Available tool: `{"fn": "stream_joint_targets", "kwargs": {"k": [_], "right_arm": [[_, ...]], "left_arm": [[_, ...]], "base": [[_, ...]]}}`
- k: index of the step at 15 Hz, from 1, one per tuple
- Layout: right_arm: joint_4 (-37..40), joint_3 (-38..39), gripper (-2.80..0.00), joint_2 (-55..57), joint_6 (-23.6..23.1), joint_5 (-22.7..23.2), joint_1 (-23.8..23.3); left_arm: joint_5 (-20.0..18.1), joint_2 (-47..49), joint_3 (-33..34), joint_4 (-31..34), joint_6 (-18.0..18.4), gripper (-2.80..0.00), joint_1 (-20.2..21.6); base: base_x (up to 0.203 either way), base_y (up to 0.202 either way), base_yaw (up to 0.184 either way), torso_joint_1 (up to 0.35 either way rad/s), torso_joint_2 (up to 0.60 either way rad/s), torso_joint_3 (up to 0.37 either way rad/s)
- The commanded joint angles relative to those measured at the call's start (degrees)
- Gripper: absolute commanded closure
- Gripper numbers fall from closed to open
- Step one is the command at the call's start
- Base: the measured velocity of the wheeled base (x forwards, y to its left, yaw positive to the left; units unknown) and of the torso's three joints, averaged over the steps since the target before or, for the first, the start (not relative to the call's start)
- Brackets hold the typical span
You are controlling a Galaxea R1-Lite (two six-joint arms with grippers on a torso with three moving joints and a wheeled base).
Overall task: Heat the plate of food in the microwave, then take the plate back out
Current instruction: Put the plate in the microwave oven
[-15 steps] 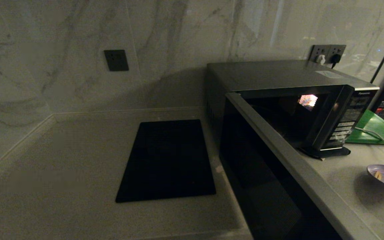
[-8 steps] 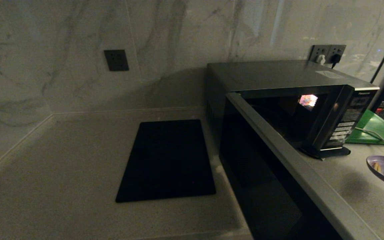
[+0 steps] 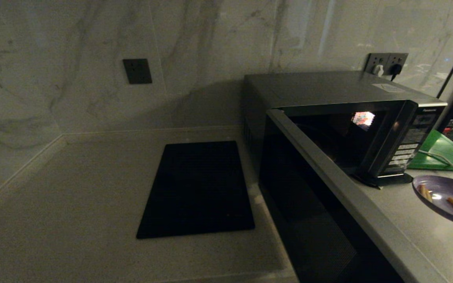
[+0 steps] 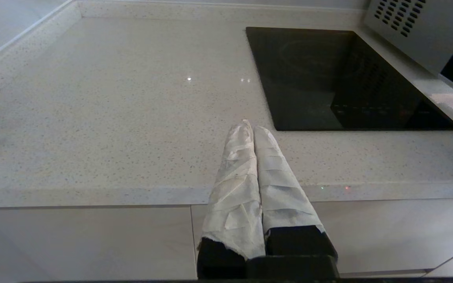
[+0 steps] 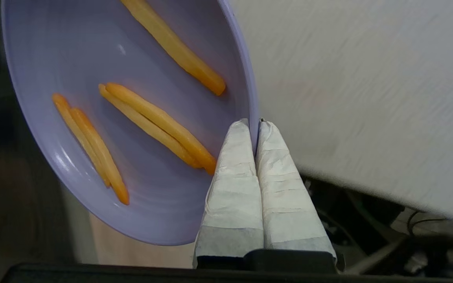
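Note:
The light-purple plate of food (image 3: 444, 194) (image 5: 132, 118) hangs at the right edge of the head view, just right of the microwave (image 3: 328, 102), and carries several orange sticks. My right gripper (image 5: 255, 124) is shut on the plate's rim, one taped finger on each side; the gripper is out of the head view. The microwave's door (image 3: 321, 204) stands swung wide open toward me, its dark cavity exposed. My left gripper (image 4: 250, 126) is shut on nothing, low at the counter's front edge, left of the black slab.
A flat black slab (image 3: 199, 188) (image 4: 344, 78) lies on the counter left of the microwave. A green board (image 3: 446, 151) with a white cable across it sits behind the plate. Marble walls close the back and left.
The plate has moved left toward the microwave opening and shows more fully in the head view. The left gripper's earlier position is not shown.

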Motion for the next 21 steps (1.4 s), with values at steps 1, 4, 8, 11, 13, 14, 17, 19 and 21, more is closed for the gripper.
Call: {"fn": "stream_joint_targets", "kwargs": {"k": [1, 4, 8, 11, 13, 14, 17, 19, 21], "right_arm": [[0.26, 3.93, 0.0, -6.73, 0.1, 1.77, 3.88], [0.25, 7.08, 0.0, -10.65, 0.26, 2.49, 10.25], [0.2, 8.82, 0.0, -12.93, 0.73, 2.52, 17.94], [0.12, 8.85, 0.0, -13.18, 2.83, 2.52, 24.59], [-2.92, 8.87, 0.0, -12.32, 4.21, 2.41, 28.52], [-5.16, 8.93, 0.0, -11.43, 5.32, 2.36, 30.03], [-10.38, 8.38, 0.0, -7.56, 7.46, 2.12, 33.5], [-13.51, 7.81, 0.0, -3.64, 7.62, 1.83, 34.48], [-14.48, 5.53, 0.0, 0.17, 7.71, 1.75, 34.69]], "left_arm": [[0.05, 0.09, 0.0, -0.04, -0.04, 0.0, 0.02], [0.05, 0.09, 0.0, -0.04, -0.04, 0.0, 0.02], [0.05, 0.08, 0.0, -0.04, -0.04, 0.0, 0.02], [0.05, 0.09, 0.0, -0.04, -0.04, 0.0, 0.02], [0.05, 0.09, 0.0, -0.04, -0.04, 0.0, 0.02], [0.05, 0.0, 0.0, -0.04, -0.04, 0.0, 0.02], [0.05, 0.07, 0.0, -0.04, -0.04, 0.0, 0.02], [0.05, 0.02, 0.0, -0.04, -0.04, 0.0, 0.02], [0.05, 0.09, 0.0, -0.04, -0.04, 0.0, 0.02]], "base": [[0.0, 0.0, 0.0, 0.0, 0.0, 0.0], [0.0, 0.0, 0.0, 0.0, 0.0, 0.0], [0.0, 0.0, 0.0, 0.0, 0.0, 0.0], [0.0, 0.0, 0.0, 0.0, 0.0, 0.0], [0.0, 0.0, 0.0, 0.0, 0.0, 0.0], [0.0, 0.0, 0.0, 0.0, 0.0, 0.0], [0.0, 0.0, 0.0, 0.0, 0.0, 0.0], [0.0, 0.0, 0.0, 0.0, 0.0, 0.0], [0.0, 0.0, 0.0, 0.0, 0.0, 0.0]]}}
